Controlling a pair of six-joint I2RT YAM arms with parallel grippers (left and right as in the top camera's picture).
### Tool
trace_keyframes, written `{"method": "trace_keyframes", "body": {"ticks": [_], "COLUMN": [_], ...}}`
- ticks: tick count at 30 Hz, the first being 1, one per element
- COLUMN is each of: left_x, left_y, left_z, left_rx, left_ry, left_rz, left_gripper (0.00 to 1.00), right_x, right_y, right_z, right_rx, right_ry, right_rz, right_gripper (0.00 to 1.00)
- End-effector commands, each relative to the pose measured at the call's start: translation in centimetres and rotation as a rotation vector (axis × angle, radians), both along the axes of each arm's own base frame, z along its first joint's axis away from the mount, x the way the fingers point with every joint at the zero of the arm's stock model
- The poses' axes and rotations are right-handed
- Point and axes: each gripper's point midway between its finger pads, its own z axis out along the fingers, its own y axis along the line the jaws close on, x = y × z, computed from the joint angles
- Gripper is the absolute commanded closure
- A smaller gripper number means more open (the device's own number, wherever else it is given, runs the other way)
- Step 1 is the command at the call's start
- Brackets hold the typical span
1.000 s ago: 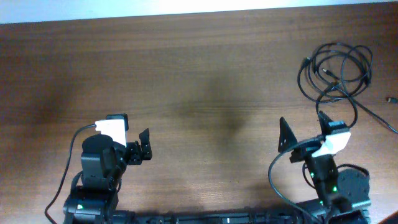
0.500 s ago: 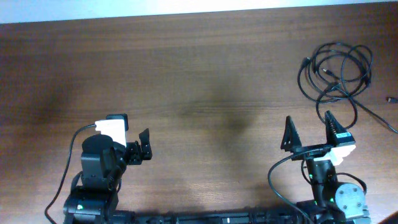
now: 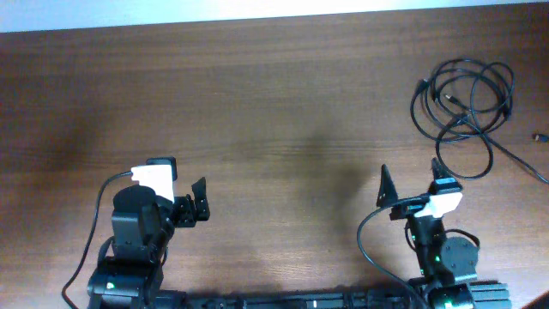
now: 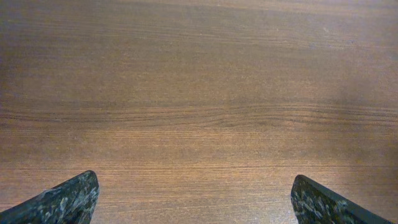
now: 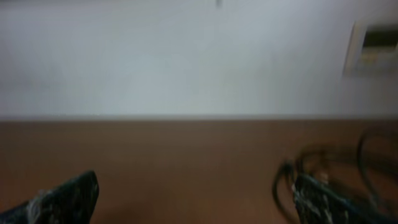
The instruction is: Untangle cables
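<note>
one wood table, tangled cables, white wall

1. Overhead: the brown wooden table is evenly and moderately lit, in sharp focus. Its far edge, well beyond the left claw and right claw, is burnt out to a white strip.
2. Overhead: a soft dim patch lies ahead and inboard of the right claw. A darker one lies ahead and outboard of the left claw. Shadow edges are diffuse.
3. Left wrist: the grain is crisp ahead of the claw. The left margin is darker, with a paler sheen ahead-right.
4. Right wrist: the whole frame is blurred. The pale wall is washed flat, and the black cable tangle is smeared just above the right fingertip.
</note>
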Motion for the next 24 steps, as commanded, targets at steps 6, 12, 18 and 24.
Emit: {"method": "trace_keyframes", "body": {"ticks": [6, 12, 18, 24], "left_x": [0.01, 0.01, 0.01, 0.02], "left_y": [0.24, 0.24, 0.24, 0.24], "left_z": [-0.21, -0.2, -0.19, -0.17], "left_rx": [0.01, 0.01, 0.01, 0.01], "left_ry": [0.003, 0.003, 0.003, 0.002], "left_rz": [0.008, 0.008, 0.008, 0.008], "left_gripper": [0.01, 0.01, 0.01, 0.01], "right_x": [-0.12, -0.09, -0.09, -0.09], "right_y": [0.27, -0.05, -0.12, -0.11], "right_z": [-2.22, -2.23, -2.23, -2.23], "right_rx": [-0.028, -0.029, -0.03, -0.03], "right_ry": [0.083, 0.083, 0.083, 0.083], "right_rz": [0.019, 0.0, -0.004, -0.004], "right_gripper": [0.01, 0.01, 0.01, 0.01]}}
